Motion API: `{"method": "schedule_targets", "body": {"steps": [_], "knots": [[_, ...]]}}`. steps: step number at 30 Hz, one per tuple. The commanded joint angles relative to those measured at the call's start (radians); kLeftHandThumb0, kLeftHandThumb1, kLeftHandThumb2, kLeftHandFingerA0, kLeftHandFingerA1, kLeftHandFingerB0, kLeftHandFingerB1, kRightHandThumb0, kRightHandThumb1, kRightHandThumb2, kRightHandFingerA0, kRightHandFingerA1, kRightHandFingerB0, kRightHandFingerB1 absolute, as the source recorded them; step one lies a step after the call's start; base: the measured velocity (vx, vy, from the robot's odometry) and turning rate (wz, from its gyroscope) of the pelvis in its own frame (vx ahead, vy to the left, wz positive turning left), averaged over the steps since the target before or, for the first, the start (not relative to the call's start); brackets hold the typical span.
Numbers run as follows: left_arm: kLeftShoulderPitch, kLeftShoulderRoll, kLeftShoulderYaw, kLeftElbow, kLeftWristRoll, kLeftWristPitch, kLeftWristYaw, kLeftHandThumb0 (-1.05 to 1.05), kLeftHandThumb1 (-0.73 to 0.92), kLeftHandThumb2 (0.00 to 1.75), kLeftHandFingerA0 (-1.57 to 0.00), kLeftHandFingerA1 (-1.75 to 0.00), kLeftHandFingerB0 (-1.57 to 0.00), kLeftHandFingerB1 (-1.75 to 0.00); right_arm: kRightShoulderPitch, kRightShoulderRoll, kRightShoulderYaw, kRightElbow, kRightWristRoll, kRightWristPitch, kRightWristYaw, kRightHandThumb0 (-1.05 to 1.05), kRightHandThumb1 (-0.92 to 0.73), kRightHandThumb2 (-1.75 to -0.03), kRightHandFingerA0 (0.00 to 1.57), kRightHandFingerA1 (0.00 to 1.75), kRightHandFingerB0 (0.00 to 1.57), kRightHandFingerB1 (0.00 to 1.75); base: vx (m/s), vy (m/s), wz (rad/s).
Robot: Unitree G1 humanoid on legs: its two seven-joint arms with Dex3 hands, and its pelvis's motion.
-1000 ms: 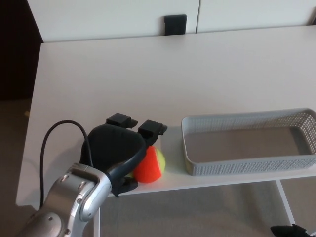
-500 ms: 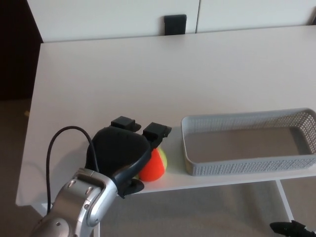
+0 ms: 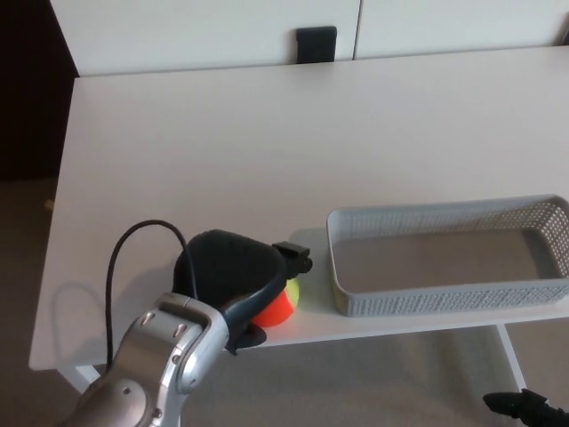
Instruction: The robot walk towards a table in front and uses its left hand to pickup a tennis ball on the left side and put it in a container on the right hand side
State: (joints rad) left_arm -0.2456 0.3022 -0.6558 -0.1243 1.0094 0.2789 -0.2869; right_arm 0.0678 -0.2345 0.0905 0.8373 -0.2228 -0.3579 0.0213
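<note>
An orange and yellow tennis ball lies near the table's front edge, just left of the grey mesh container. My left hand covers the ball from the left and above. Its fingers curl over the top of the ball and the thumb sits at the front, so the hand is shut on the ball. Only the ball's right part shows. The container holds nothing. A small black part of my right hand shows at the bottom right, below the table.
The white table stretches far back to a white wall with a black block at its edge. Dark floor lies off the table's left side. A black cable loops over my left wrist.
My left hand has moved right and down over the ball. Its fingers, spread above the ball before, have curled around it. More of the ball is hidden now.
</note>
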Motion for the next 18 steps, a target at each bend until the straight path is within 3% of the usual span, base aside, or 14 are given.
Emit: {"method": "schedule_targets", "body": {"steps": [1,4,5,6,8,9,12,13,15,18], "knots": [[-0.015,0.017,-0.013,0.073,0.054,0.002,-0.026,-0.27,0.66,0.60,-0.77,-1.28,-0.65,-0.44,-0.004,-0.017,-0.004,-0.017,0.006,0.010,0.008,-0.67,-0.67,-0.62,0.34,0.81,0.33,0.56,0.00,0.000,0.00],[-0.005,0.018,-0.010,0.079,0.064,-0.007,0.018,-0.29,0.72,0.62,-0.77,-1.23,-0.62,-0.42,-0.001,-0.017,-0.004,-0.024,0.007,0.014,0.011,-0.66,-0.67,-0.62,0.34,0.81,0.34,0.56,0.00,0.000,0.00],[-0.009,0.014,-0.005,0.082,0.063,-0.005,0.025,-0.30,0.74,0.63,-0.75,-1.29,-0.64,-0.43,-0.008,-0.021,-0.003,-0.024,0.005,0.013,0.014,-0.67,-0.67,-0.64,0.36,0.80,0.33,0.57,0.00,0.000,0.00],[-0.007,0.013,0.000,0.081,0.062,-0.007,0.036,-0.32,0.61,0.97,-0.83,-1.12,-0.58,-0.61,-0.011,-0.023,-0.003,-0.027,0.004,0.015,0.016,-0.65,-0.67,-0.63,0.36,0.79,0.34,0.56,0.00,0.000,0.00],[-0.002,0.013,0.009,0.076,0.057,-0.013,0.055,-0.32,0.61,0.96,-0.84,-1.15,-0.62,-0.63,-0.015,-0.025,0.000,-0.028,-0.001,0.018,0.015,-0.66,-0.68,-0.63,0.36,0.80,0.33,0.56,0.00,0.000,0.00],[0.005,0.009,0.021,0.073,0.045,-0.022,0.081,-0.29,0.71,0.64,-0.74,-1.41,-0.72,-0.49,-0.019,-0.026,0.001,-0.026,-0.003,0.019,0.014,-0.67,-0.67,-0.64,0.37,0.82,0.33,0.57,0.00,0.000,0.00],[0.022,0.001,0.050,0.054,0.020,-0.034,0.117,-0.25,0.72,0.63,-0.71,-1.47,-0.75,-0.56,-0.021,-0.025,0.001,-0.028,-0.001,0.027,0.014,-0.66,-0.67,-0.64,0.36,0.81,0.33,0.57,0.00,0.000,0.00],[0.017,0.006,0.074,0.033,-0.003,-0.044,0.107,-0.21,0.76,0.62,-0.74,-1.33,-0.76,-0.56,-0.026,-0.026,0.004,-0.028,-0.004,0.033,0.015,-0.64,-0.67,-0.63,0.35,0.81,0.32,0.55,0.00,0.000,0.00],[0.017,0.006,0.109,0.015,-0.035,-0.074,0.133,-0.18,0.75,0.63,-0.77,-1.32,-0.78,-0.64,-0.027,-0.027,0.004,-0.032,-0.003,0.035,0.018,-0.62,-0.68,-0.62,0.36,0.82,0.33,0.56,0.00,0.000,0.00],[0.010,-0.005,0.183,-0.042,-0.080,-0.095,0.149,-0.17,0.71,0.63,-0.72,-1.41,-0.76,-0.59,-0.032,-0.030,0.005,-0.033,-0.003,0.039,0.021,-0.62,-0.68,-0.63,0.39,0.82,0.33,0.56,0.00,0.000,0.00]]}}
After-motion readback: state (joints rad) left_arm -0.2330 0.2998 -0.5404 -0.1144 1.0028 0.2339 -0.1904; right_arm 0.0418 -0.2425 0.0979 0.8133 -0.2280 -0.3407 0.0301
